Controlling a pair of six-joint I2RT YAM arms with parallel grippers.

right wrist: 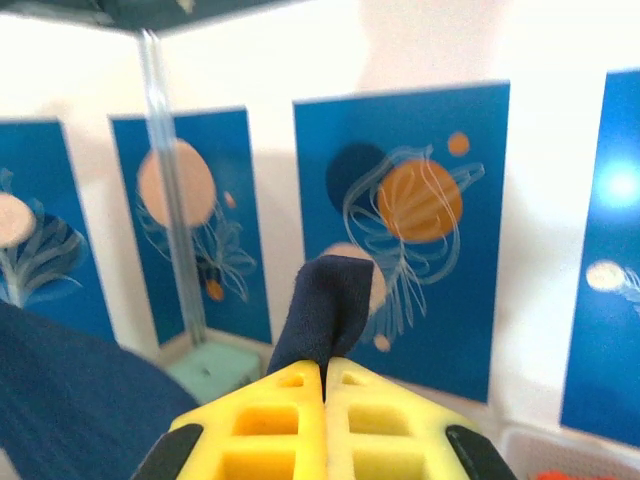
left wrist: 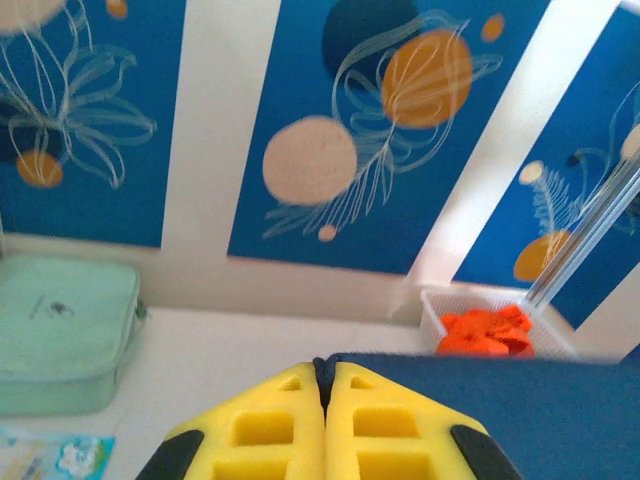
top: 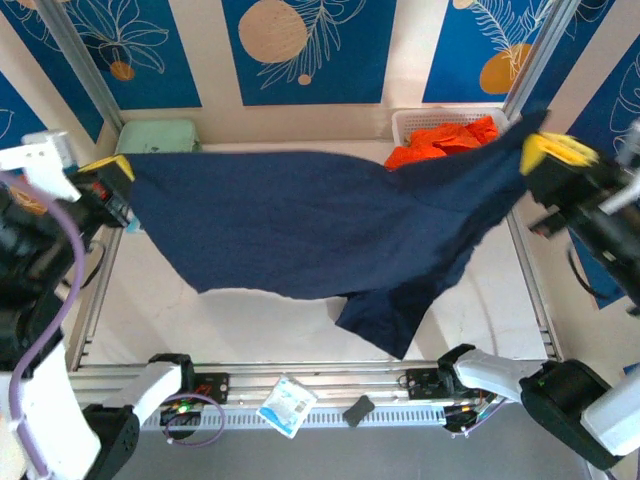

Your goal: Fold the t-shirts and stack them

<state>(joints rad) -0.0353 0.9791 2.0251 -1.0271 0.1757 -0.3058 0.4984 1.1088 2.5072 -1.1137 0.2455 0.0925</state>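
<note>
Navy cloth t-shirt point(top: 320, 220) hangs spread in the air. Its long axis runs left to right across the top view, from the mid-left edge to the upper right.

At the left end, the left pincer point(top: 108, 170) has its yellow pads point(left wrist: 270, 425) pressed together on the shirt's edge. In the wrist view the cloth enters the seam between them.

At the right end, the right pincer point(top: 548, 150) is clamped likewise, with a tuft of navy poking up between its pads.

Each arm has one end, so neither is nearer.

The slack belly sags toward lower centre, over the white surface point(top: 260, 315). I cannot tell whether it touches.

The bright orange cloth t-shirt point(top: 445, 140) lies crumpled in a white plastic basket point(top: 410, 120) at upper right.

Judgement: laying down comes next. Both ends should descend together with the axis taut, or the sagging flap bunches underneath.
</note>
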